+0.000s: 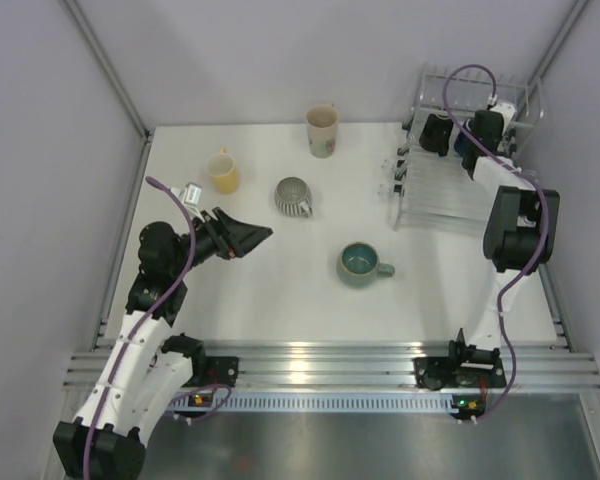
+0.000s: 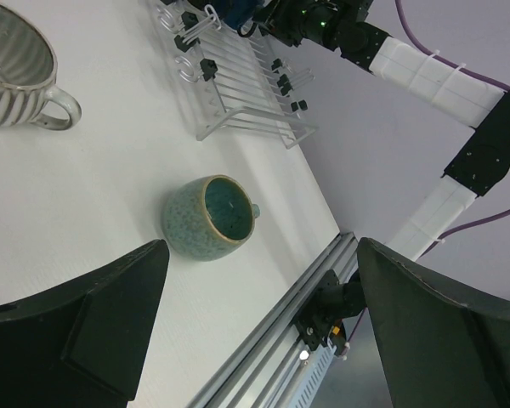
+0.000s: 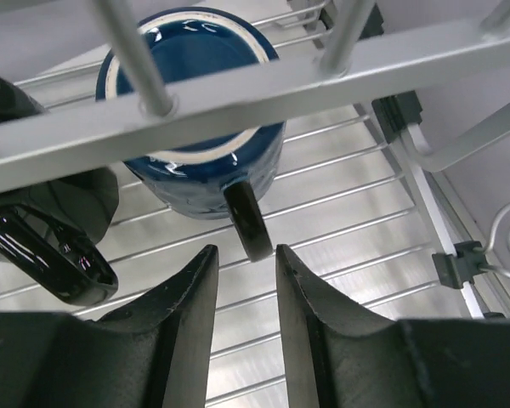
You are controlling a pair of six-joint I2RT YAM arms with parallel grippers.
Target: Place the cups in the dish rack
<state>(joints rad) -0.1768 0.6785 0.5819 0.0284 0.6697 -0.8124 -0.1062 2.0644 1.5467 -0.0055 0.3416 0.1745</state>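
Dark blue cup (image 3: 195, 51) points its handle at the slightly parted right fingers (image 3: 178, 331).

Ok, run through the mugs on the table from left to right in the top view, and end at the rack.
yellow mug → grey ribbed mug → tall cream mug → teal mug → dish rack

Two cups (image 3: 187, 102) in dish rack (image 1: 450, 195), far right, four cups (image 1: 293, 195) on table (image 1: 280, 290), left
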